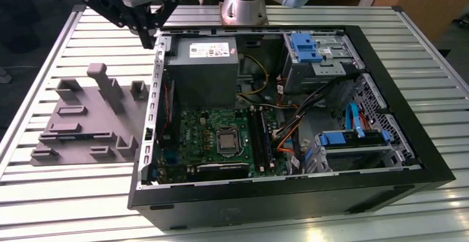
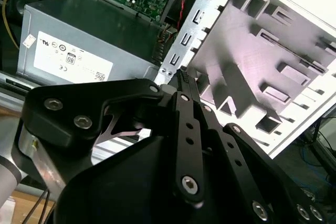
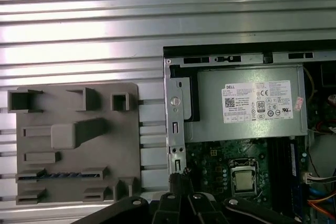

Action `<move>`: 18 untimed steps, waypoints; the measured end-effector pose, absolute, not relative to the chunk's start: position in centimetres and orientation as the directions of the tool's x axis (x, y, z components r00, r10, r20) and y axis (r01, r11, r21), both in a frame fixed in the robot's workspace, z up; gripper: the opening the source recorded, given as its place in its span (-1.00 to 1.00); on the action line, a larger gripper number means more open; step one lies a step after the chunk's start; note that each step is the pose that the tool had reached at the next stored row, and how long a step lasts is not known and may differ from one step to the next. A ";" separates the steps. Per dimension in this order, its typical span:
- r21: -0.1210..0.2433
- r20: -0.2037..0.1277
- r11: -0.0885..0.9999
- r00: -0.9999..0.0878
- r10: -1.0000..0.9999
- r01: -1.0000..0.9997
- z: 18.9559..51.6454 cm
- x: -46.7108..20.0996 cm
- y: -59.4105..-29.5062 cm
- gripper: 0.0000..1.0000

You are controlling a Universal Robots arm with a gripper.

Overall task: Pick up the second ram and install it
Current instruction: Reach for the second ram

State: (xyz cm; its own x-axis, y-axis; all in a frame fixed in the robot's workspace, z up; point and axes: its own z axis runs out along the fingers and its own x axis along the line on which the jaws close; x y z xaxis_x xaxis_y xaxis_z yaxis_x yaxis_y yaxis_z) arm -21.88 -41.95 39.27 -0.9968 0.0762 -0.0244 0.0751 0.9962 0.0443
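Note:
The second ram stands on its edge in a long holder near one edge of the grey fixture block. Only a thin dark strip with bluish marks shows. In the exterior view the ram sits low on the fixture, left of the open computer case. My gripper hangs just above the case's back left corner, well away from the ram, shut with nothing in it. Both wrist views show its black fingertips pressed together over the case's metal edge. The motherboard's black slots run beside the processor socket.
The open black case takes up the table's middle and the exterior view's right. It holds a grey power supply, a green motherboard, coloured cables and blue drive brackets. Tall posts rise from the fixture.

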 end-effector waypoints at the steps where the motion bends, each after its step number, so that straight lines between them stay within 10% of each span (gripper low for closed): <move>1: 0.044 -0.024 0.996 -0.997 0.076 0.075 39.3 -22.0 -42.0 -0.79; 18: 0.044 -0.024 0.996 -0.997 0.076 0.075 39.3 -25.1 -42.5 -0.79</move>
